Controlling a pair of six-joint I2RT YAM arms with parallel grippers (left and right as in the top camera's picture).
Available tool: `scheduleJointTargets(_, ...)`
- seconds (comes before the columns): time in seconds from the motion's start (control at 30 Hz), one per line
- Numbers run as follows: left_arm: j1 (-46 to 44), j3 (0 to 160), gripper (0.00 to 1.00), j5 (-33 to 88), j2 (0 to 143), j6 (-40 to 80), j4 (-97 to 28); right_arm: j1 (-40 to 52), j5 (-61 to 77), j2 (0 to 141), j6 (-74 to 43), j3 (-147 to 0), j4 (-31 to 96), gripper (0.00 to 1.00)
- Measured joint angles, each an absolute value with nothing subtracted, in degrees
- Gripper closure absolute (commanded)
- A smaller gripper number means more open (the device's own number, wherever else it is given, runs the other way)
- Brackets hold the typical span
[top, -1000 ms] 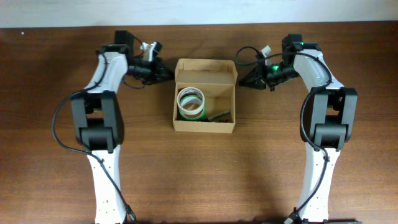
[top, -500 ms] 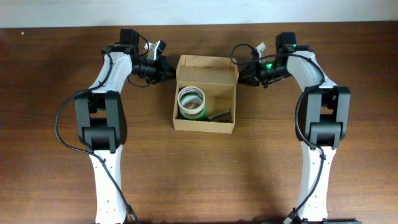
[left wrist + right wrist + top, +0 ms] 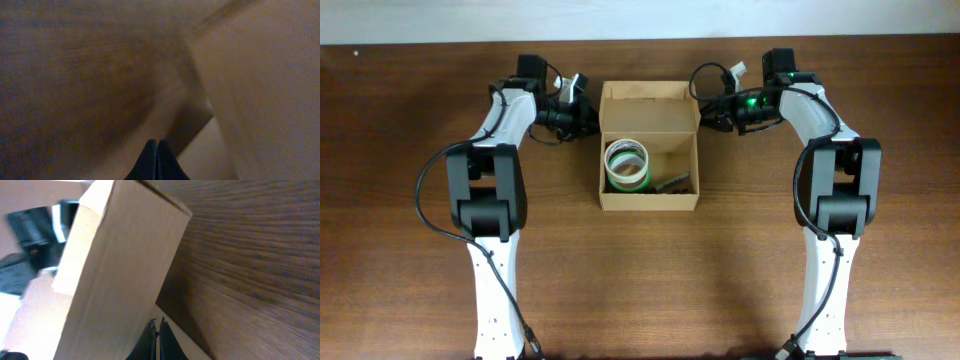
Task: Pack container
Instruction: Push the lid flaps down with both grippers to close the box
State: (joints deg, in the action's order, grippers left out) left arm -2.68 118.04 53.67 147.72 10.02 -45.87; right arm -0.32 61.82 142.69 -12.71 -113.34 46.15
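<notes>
The container (image 3: 649, 198) is a tan cardboard box, open, in the middle of the table, its flap lid (image 3: 648, 112) standing up at the far side. Inside lie a white tape roll, a green tape roll (image 3: 627, 165) and a small dark object (image 3: 672, 185). My left gripper (image 3: 590, 114) is shut and empty, touching the lid's left edge; the left wrist view shows its tips (image 3: 157, 150) against blurred cardboard (image 3: 265, 100). My right gripper (image 3: 705, 110) is shut and empty at the lid's right edge; in the right wrist view its tips (image 3: 157, 325) meet the cardboard flap (image 3: 120, 265).
Dark wooden tabletop (image 3: 740, 260) all round the box. A white wall strip (image 3: 640, 18) runs along the far edge. Both arms reach in from the sides toward the box's far corners.
Both grippers have moved inward and toward the far side, touching the flap lid's two side edges. The lid now leans farther back than before.
</notes>
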Motion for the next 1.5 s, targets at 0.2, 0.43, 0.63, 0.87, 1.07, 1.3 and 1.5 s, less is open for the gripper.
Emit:
scheduleJointTargets(0.2, -2.7, 118.0, 0.98, 58.7, 148.8, 11.4, -38.5, -0.3, 64.3, 142.7, -12.9, -113.3, 45.8, 0.96)
scheduleJointTargets(0.43, -2.6, 119.2, 0.98, 60.8, 148.7, 11.7, -36.1, -0.3, 65.9, 142.7, -13.1, -113.3, 45.8, 0.96)
scheduleJointTargets(0.63, -2.4, 120.1, 0.98, 60.6, 146.0, 11.5, -36.2, -0.3, 67.3, 142.7, -12.7, -113.3, 45.8, 0.96)
scheduleJointTargets(0.87, -2.4, 120.8, 0.98, 59.2, 138.7, 8.1, -41.9, -0.3, 68.1, 142.5, -11.6, -113.9, 47.0, 0.96)
scheduleJointTargets(1.07, -2.4, 121.1, 0.98, 58.2, 135.2, 3.8, -49.8, -0.3, 67.2, 138.1, -7.9, -115.2, 53.6, 0.96)
scheduleJointTargets(1.3, -3.3, 121.1, 0.98, 55.2, 131.7, -1.2, -57.7, -0.3, 61.0, 126.3, -2.3, -116.2, 62.6, 0.96)
scheduleJointTargets(1.5, -4.6, 121.1, 0.98, 52.0, 126.1, -3.7, -63.8, -0.3, 57.3, 119.5, 1.5, -117.0, 68.9, 0.96)
